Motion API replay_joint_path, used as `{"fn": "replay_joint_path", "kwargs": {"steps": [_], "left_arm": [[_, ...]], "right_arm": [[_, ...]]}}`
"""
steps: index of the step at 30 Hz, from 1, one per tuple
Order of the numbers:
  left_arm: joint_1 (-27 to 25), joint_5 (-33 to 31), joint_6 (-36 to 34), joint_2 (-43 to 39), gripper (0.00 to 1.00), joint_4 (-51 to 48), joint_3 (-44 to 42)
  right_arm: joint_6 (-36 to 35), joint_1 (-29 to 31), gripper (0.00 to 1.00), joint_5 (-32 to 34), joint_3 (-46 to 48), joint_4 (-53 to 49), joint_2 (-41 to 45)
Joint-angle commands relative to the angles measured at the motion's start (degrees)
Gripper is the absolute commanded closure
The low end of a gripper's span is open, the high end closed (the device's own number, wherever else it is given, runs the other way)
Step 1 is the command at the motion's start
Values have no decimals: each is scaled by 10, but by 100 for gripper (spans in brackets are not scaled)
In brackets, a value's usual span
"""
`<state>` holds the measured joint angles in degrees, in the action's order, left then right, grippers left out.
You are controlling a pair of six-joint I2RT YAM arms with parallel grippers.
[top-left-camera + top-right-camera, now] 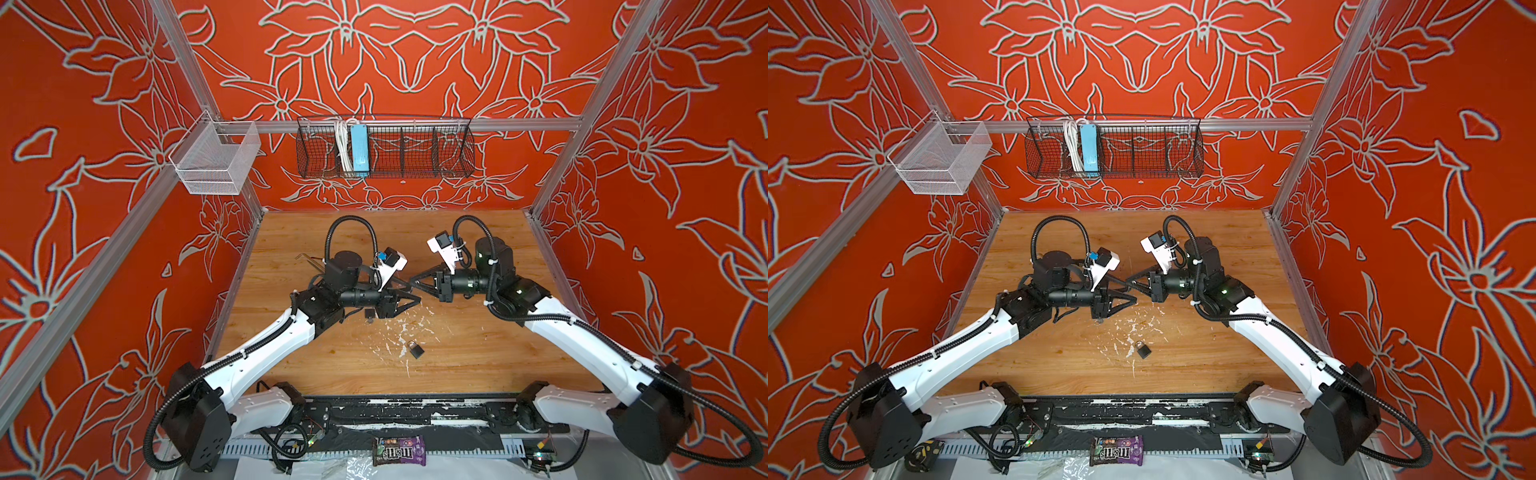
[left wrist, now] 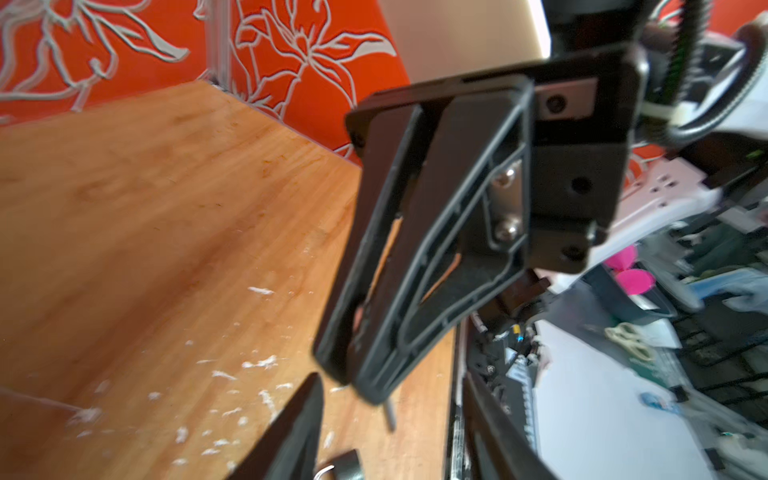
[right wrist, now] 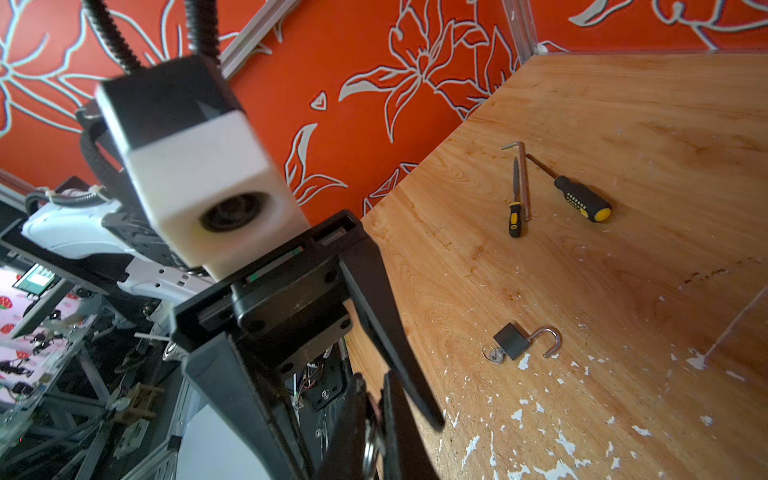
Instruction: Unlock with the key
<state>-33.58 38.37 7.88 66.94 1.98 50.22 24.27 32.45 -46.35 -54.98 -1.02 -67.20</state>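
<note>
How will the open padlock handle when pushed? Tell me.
The padlock looks like solid metal, so it is probably heavy for its size. Lying flat, it should slide rather than roll. Its open shackle and keyring may swing or snag.

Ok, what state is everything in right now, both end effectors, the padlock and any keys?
Left end effector: open, empty.
Right end effector: shut on thin metal key, ring showing in the grip.
Small dark padlock with silver shackle: shackle swung open, lying flat on wooden table.
Ringed silver key: at padlock's keyhole end; inserted or not, cannot tell.
</note>
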Motion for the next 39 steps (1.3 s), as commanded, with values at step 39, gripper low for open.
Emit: {"fn": "replay_joint_path", "kwargs": {"steps": [39], "left_arm": [[-85,-384,566,-61,70,277,-81]], "right_arm": [[325,143,100,446,114,320,15]]}}
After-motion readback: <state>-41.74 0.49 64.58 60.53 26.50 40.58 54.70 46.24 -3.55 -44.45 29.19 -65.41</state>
